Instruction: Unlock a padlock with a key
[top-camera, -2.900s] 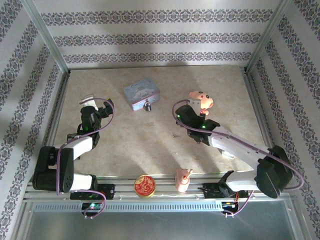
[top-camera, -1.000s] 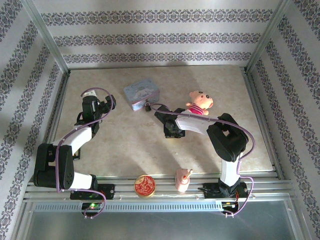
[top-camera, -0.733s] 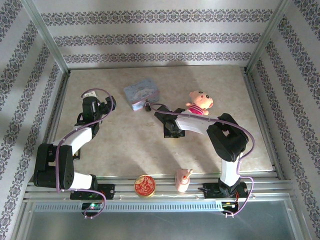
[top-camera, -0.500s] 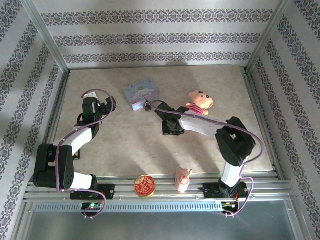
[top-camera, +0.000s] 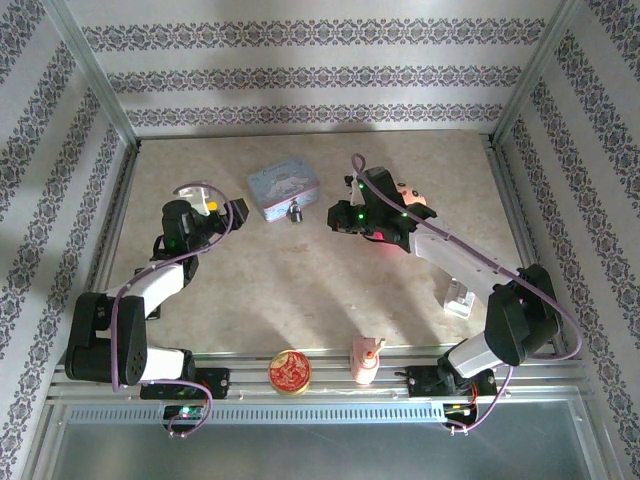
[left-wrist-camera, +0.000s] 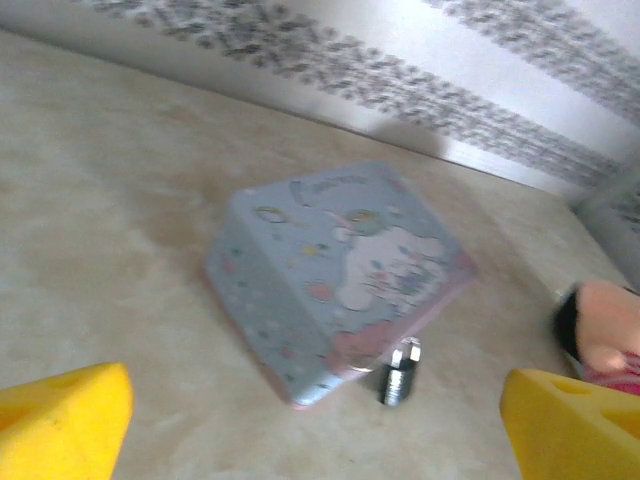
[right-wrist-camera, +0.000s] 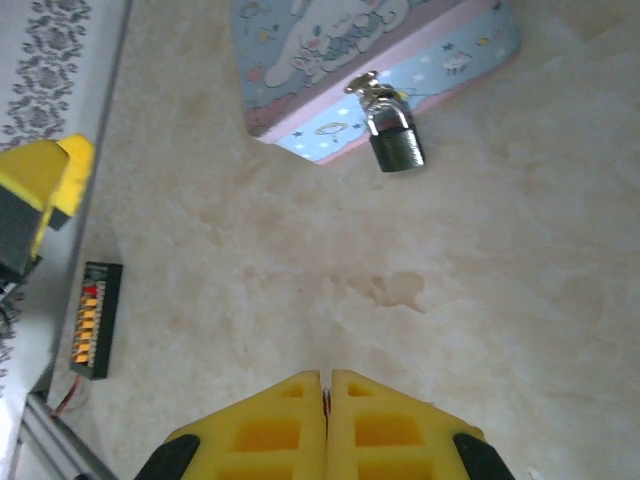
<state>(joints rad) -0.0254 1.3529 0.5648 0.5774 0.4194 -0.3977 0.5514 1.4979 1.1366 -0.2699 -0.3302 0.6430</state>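
Top view: pale blue tin (top-camera: 283, 190) sits on the beige marbled surface (top-camera: 300, 290), left of centre and toward the far wall. The padlock (top-camera: 296, 214) is at the middle of the tin's near side wall, touching it. Right wrist view: padlock (right-wrist-camera: 395, 140) has a dark grey body and a silvery shackle that meets a silvery clasp on the tin (right-wrist-camera: 370, 50). The body points away from the tin wall and lies low against the surface. I cannot tell whether the shackle is latched.

Markings: the tin lid has a printed white long-eared cartoon figure with stars and clouds, and a pink band runs round the rim. Left wrist view shows a short line of script on the lid (left-wrist-camera: 340, 270), too blurred to read. The padlock (left-wrist-camera: 398, 378) shows no legible writing.

Left tool (top-camera: 228, 210): held above the surface left of the tin, pointing at it but apart from it. In its own camera the left tool (left-wrist-camera: 315, 400) has its yellow fingers (left-wrist-camera: 60, 420) spread wide at either lower corner, with nothing between them.

Right tool (top-camera: 338, 217): just right of the padlock, near it but not touching. In its own camera the right tool (right-wrist-camera: 327, 400) has its yellow pads pressed together, and no object is visible between them.

Other items: pink plush doll (top-camera: 412, 200), partly behind the right arm. A red round tin (top-camera: 289, 371) and a small pink figure (top-camera: 366, 360) are at the near rail.
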